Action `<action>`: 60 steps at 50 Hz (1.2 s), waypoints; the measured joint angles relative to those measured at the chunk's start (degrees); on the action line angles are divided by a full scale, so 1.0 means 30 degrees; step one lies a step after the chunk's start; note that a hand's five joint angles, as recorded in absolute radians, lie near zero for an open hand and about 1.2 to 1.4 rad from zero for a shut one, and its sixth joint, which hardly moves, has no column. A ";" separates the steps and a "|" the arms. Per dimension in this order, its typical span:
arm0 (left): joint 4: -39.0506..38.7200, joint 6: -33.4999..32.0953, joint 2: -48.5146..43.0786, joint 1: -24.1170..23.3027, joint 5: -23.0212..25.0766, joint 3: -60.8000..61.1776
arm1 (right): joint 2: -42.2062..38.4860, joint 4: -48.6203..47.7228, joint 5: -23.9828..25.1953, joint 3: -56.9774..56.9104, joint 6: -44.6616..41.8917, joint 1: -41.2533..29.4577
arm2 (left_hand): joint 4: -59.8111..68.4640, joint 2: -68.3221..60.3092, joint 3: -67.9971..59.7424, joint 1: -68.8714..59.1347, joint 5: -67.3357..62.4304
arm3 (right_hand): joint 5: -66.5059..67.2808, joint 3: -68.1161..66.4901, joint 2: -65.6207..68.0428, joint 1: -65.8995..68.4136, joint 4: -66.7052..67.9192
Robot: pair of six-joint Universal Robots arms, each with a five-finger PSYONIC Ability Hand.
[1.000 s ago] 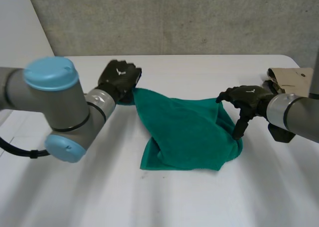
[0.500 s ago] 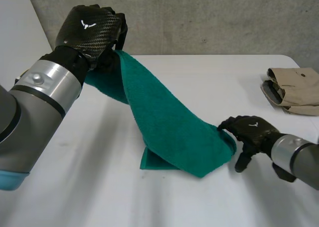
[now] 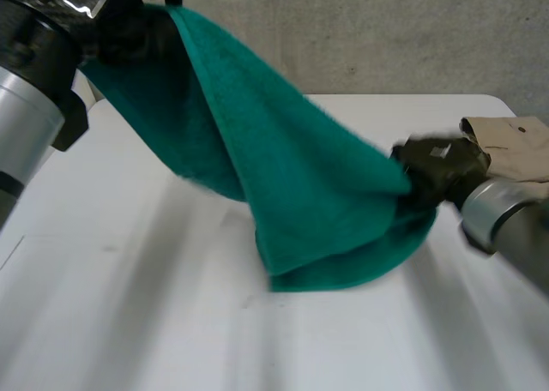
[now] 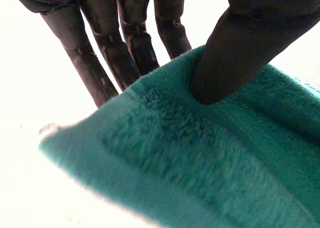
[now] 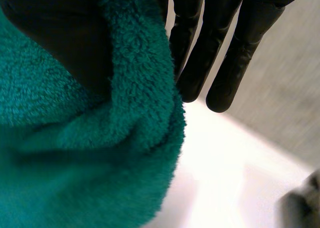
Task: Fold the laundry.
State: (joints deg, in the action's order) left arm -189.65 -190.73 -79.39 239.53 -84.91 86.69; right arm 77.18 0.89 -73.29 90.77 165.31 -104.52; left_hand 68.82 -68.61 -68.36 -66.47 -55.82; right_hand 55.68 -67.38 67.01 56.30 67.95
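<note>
Altogether one green towel (image 3: 292, 177), one beige garment (image 3: 510, 147)

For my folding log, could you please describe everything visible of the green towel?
The green towel is plush terry, doubled over. The left hand pinches one end high above the table; the right hand pinches the other end lower down. It slopes between them, its sagging fold apparently resting on the table.

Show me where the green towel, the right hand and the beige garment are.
green towel (image 3: 300, 177): head view, middle of the cloth.
right hand (image 3: 437, 168): head view, back of the hand.
beige garment (image 3: 512, 142): head view, its folded top.
</note>
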 measured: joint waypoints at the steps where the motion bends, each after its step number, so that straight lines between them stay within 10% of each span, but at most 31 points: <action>1: 0.0013 0.0004 0.0114 0.0005 0.0000 -0.0002 | 0.0210 0.0199 0.0114 -0.0173 -0.0184 0.0103 | 0.0000 0.0000 0.0000 0.0000 0.0000 | 0.0000 0.0000 0.0000 0.0000 0.0000; 7: 0.0262 0.0142 0.1034 0.0041 0.0002 0.0112 | 0.1052 0.4611 0.2221 -0.4667 -0.2281 0.1202 | 0.0002 -0.0002 -0.0002 0.0000 0.0000 | 0.0002 0.0000 0.0000 0.0000 0.0014; 19: 0.0592 0.0915 0.0149 0.0192 0.0041 0.1953 | -0.9160 1.1301 0.2154 -1.7618 -0.4717 -0.1133 | 0.0002 -0.0002 -0.0006 0.0000 0.0000 | 0.0172 0.0012 -0.0026 -0.0017 0.0055; 25: 0.0612 0.0848 -0.2005 0.0181 0.0020 0.2488 | -1.3368 1.1680 0.0576 -2.0104 -0.5341 -0.2572 | 0.0002 -0.0003 -0.0006 0.0000 0.0000 | -1.3062 1.4496 -1.4626 -1.2664 -1.4171; 30: 0.0648 0.0794 -0.3614 0.0219 0.0004 0.2309 | -1.4406 1.0936 -0.1444 -2.0644 -0.5229 -0.3298 | 0.0002 -0.0003 -0.0008 0.0000 0.0000 | -1.7350 1.8363 -1.8160 -1.4924 -1.8183; 42: 0.0624 0.0763 -0.3420 0.0690 0.0000 0.1644 | -0.8790 0.9169 -0.2639 -1.6300 -0.2506 -0.2821 | 0.0002 -0.0003 -0.0008 0.0000 0.0000 | -1.7350 1.8363 -1.8160 -1.4924 -1.8183; 60: 0.0571 0.0766 -0.2782 0.0653 0.0008 0.1781 | -0.1968 0.5015 0.2559 0.1351 -0.0122 -0.0154 | 0.0003 -0.0003 -0.0008 0.0000 0.0000 | -1.4934 1.5471 -1.5645 -1.2702 -1.5596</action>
State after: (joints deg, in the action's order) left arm -187.94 -188.44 -87.74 241.48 -84.88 92.03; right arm 71.28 15.93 -65.62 94.82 164.94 -104.98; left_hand 68.83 -68.62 -68.38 -66.47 -55.82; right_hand 10.88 -20.97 20.08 18.19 21.16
